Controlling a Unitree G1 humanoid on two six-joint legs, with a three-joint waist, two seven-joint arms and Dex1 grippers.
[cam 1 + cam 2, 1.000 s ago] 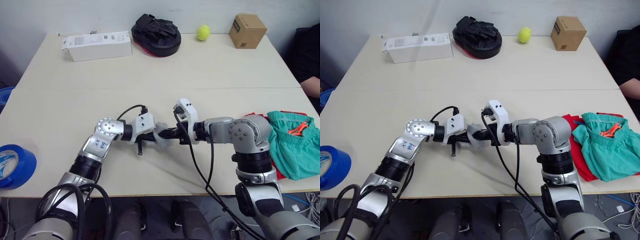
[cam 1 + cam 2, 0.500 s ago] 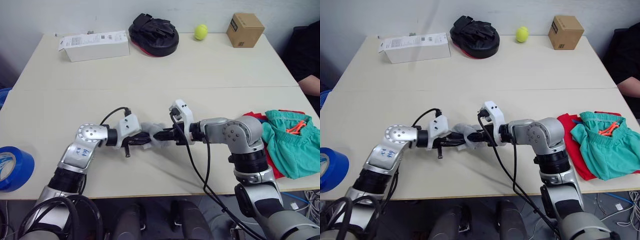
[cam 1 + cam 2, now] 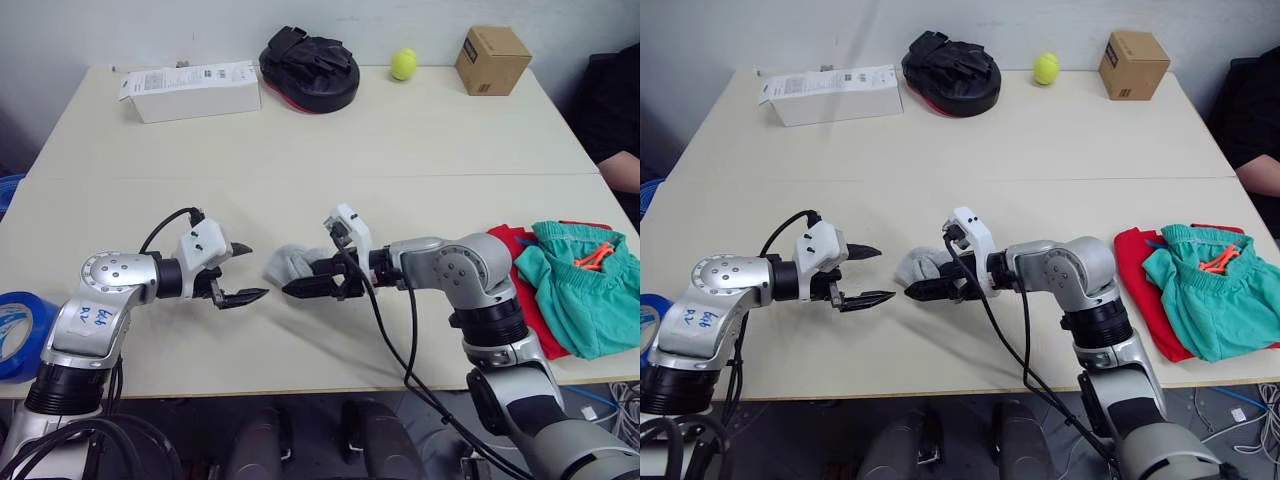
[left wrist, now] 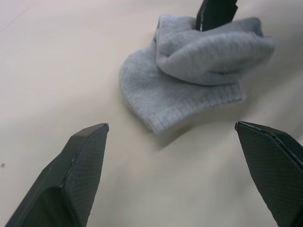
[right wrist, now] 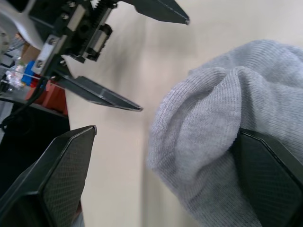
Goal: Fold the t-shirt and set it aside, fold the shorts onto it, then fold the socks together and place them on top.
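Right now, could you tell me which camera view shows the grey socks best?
The left wrist view: the socks hang almost wholly in view on one finger of the right gripper. The right wrist view shows them partly cut off. Both eye views show them small beside the right gripper.

The shorts (image 3: 585, 300) cover most of the t-shirt (image 3: 512, 240), leaving a red strip along the left and near edges; whether the shirt is folded cannot be told. The shorts run off the picture's right edge in the left eye view. One finger of the right pincer (image 5: 161, 179) is partly buried in the socks (image 5: 222, 123), so its tip is hidden. The socks are bunched, and one cannot be told from the other. A blue tape roll (image 3: 12, 330) is cut by the left edge. A person's arm (image 3: 1262, 172) shows at the right edge, the rest out of frame.
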